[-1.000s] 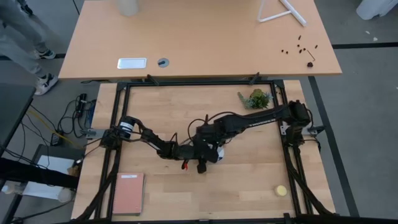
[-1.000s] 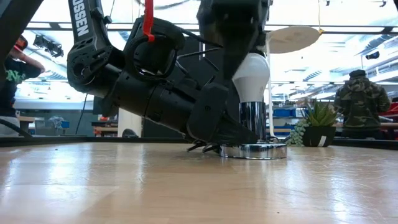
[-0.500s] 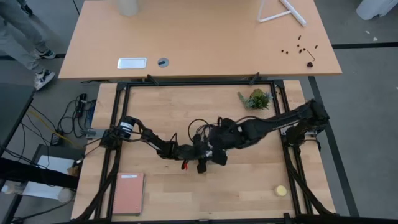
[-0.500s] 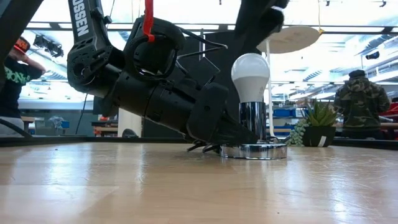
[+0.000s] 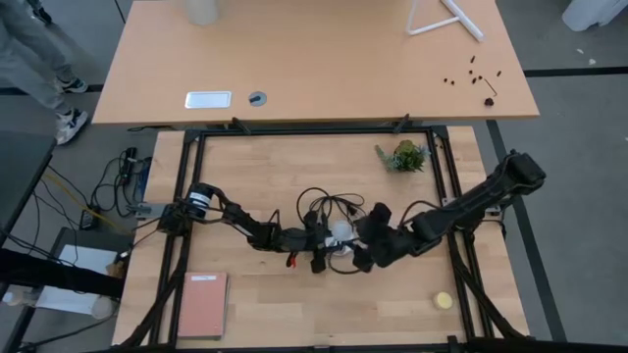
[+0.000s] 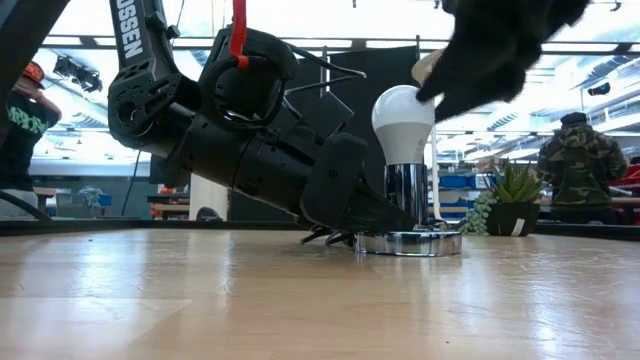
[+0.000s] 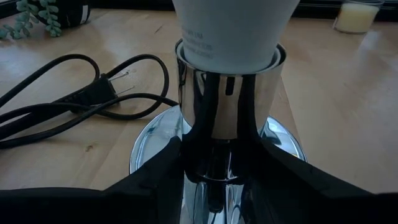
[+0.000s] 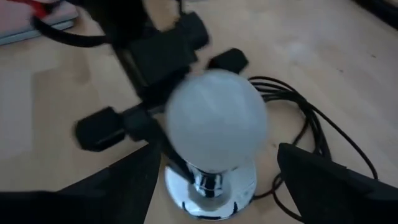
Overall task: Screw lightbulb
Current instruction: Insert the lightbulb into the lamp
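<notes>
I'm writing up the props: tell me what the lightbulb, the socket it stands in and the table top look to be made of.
Lightbulb: matte white, evenly frosted, no glare; probably plastic, possibly glass.
Socket: polished metal or chrome plating by its mirror reflections, on both sleeve and round base.
Table top: pale wood with visible planks and grain; solid or veneer cannot be told.

Left claw (image 5: 324,242) clamped low — right claw (image 5: 365,245) open, raised beside it.

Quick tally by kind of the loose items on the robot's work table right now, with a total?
Lightbulb: 1
Chrome socket base with black cord: 1
Small potted plant: 1
Pale yellow candle in a glass: 1
Pink notebook: 1
Total: 5
</notes>
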`<move>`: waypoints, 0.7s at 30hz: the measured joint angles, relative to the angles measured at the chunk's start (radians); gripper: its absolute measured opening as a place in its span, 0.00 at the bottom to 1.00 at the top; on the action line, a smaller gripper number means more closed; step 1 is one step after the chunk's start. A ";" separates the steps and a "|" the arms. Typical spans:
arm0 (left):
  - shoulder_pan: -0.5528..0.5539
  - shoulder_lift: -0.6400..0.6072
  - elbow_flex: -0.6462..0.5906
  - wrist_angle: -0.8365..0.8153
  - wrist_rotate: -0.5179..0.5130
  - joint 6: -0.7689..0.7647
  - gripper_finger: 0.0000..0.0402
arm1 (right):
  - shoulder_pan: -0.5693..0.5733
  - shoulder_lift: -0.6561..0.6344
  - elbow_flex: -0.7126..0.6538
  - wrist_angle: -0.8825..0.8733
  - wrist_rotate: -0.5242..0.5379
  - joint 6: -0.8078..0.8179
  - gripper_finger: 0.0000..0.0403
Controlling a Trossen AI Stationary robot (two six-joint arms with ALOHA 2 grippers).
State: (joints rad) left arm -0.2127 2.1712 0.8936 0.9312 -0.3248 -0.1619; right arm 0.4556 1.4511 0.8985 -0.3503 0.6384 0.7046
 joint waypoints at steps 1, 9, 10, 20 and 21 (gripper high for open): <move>0.000 0.000 0.000 0.000 0.000 0.000 0.49 | 0.003 -0.007 -0.030 0.031 0.018 0.003 0.81; 0.000 0.000 0.000 0.001 -0.006 -0.003 0.49 | 0.008 -0.015 -0.209 0.296 0.050 -0.040 0.80; 0.000 0.000 0.000 0.001 -0.007 -0.003 0.49 | 0.008 -0.015 -0.236 0.340 0.050 -0.052 0.81; -0.001 0.001 0.000 0.012 -0.011 0.022 0.49 | -0.004 -0.014 -0.478 0.732 -0.011 -0.131 0.79; -0.001 0.001 0.000 0.012 -0.011 0.023 0.49 | -0.006 -0.014 -0.485 0.734 -0.024 -0.129 0.78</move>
State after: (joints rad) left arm -0.2134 2.1719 0.8936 0.9433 -0.3355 -0.1393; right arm 0.4500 1.4368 0.4133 0.3836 0.6144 0.5755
